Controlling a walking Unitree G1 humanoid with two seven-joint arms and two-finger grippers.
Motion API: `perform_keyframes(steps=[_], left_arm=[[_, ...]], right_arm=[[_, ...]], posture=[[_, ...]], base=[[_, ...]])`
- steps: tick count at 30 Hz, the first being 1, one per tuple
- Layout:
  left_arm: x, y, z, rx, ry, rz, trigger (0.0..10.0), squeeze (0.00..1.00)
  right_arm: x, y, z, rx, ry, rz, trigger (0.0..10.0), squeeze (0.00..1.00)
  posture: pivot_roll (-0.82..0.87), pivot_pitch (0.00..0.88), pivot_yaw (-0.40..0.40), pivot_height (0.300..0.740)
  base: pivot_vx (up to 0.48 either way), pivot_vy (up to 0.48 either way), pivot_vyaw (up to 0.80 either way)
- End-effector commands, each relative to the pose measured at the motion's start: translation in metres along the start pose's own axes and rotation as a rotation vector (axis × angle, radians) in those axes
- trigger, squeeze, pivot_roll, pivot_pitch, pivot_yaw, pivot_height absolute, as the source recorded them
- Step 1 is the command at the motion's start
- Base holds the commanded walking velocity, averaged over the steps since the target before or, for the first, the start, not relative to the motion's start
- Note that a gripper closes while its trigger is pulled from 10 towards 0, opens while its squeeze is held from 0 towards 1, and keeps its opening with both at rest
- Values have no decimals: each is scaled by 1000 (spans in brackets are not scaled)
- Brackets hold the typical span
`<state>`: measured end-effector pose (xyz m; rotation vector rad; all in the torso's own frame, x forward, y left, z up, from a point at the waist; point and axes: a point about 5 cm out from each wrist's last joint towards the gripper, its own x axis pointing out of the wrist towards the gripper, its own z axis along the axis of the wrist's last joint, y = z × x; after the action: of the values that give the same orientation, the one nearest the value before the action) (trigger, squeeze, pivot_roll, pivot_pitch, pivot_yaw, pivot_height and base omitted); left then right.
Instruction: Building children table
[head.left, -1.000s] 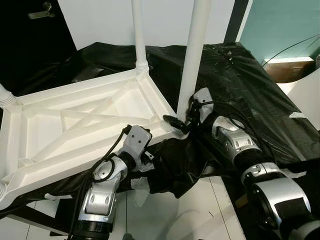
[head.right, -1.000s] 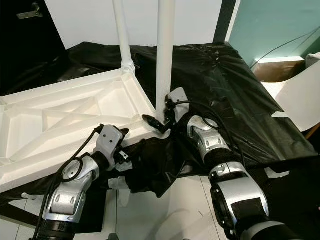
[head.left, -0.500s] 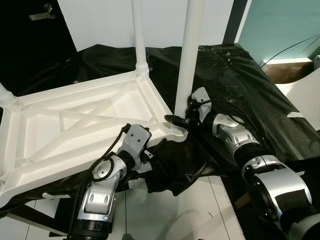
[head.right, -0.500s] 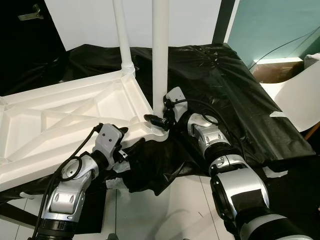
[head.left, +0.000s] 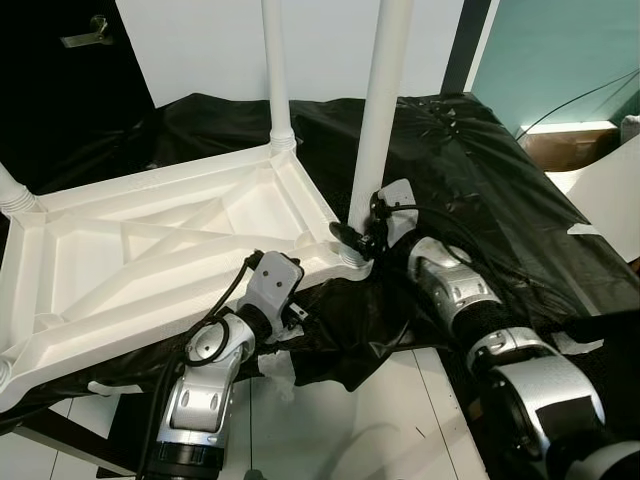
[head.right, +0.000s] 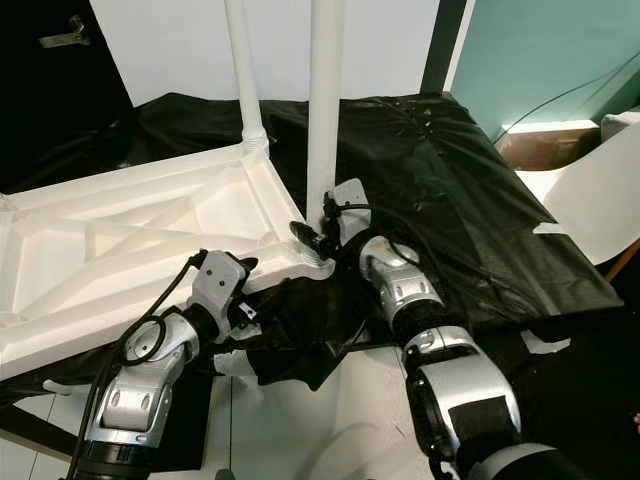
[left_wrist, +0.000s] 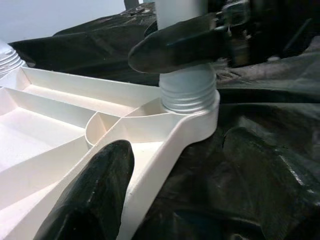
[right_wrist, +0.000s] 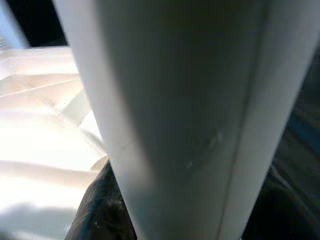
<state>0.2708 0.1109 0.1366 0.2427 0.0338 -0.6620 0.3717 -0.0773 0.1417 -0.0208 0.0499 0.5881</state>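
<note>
Eye views: white tabletop (head.left: 150, 250) upside down on black sheet (head.left: 480, 170); at least 3 legs upright, both far legs (head.left: 277, 70) and near-right leg (head.left: 378, 110) in its corner socket. Right gripper (head.left: 358, 232) clamped around that leg's base. Left gripper (head.left: 275, 285) at the near edge.

Left wrist: left finger (left_wrist: 90, 195) on the rim, parted wide, grasping nothing.

Right wrist: leg (right_wrist: 175, 115) close up.

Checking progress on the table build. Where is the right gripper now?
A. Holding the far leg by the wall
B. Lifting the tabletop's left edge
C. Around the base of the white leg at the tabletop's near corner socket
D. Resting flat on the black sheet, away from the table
C: the right gripper clasps the white leg just above the threaded corner socket of the upturned tabletop.
</note>
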Motion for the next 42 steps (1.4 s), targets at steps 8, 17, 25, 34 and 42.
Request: perform_keyframes(steps=[8, 17, 25, 34, 42], left_arm=[[0, 3, 0, 7, 3, 92, 10000, 0], [0, 2, 0, 6, 1, 86, 10000, 0], [0, 1, 1, -4, 0, 91, 10000, 0], [-1, 4, 2, -5, -1, 98, 10000, 0], [0, 5, 2, -11, -3, 95, 10000, 0]], right_arm=[[-5, 23, -32, 159, 74, -289, 10000, 0], [-4, 36, -32, 199, 66, -256, 10000, 0], [-8, 35, -17, 161, 1, -216, 10000, 1000], [-17, 17, -6, 65, -54, -41, 10000, 569], [-15, -10, 9, -38, -48, 133, 10000, 0]], posture=[[95, 0, -47, 740], [97, 0, -41, 740], [97, 0, -43, 740], [95, 0, -38, 740], [85, 0, -32, 740]], base=[[0, 0, 0], [0, 0, 0], [0, 0, 0], [0, 0, 0], [0, 0, 0]])
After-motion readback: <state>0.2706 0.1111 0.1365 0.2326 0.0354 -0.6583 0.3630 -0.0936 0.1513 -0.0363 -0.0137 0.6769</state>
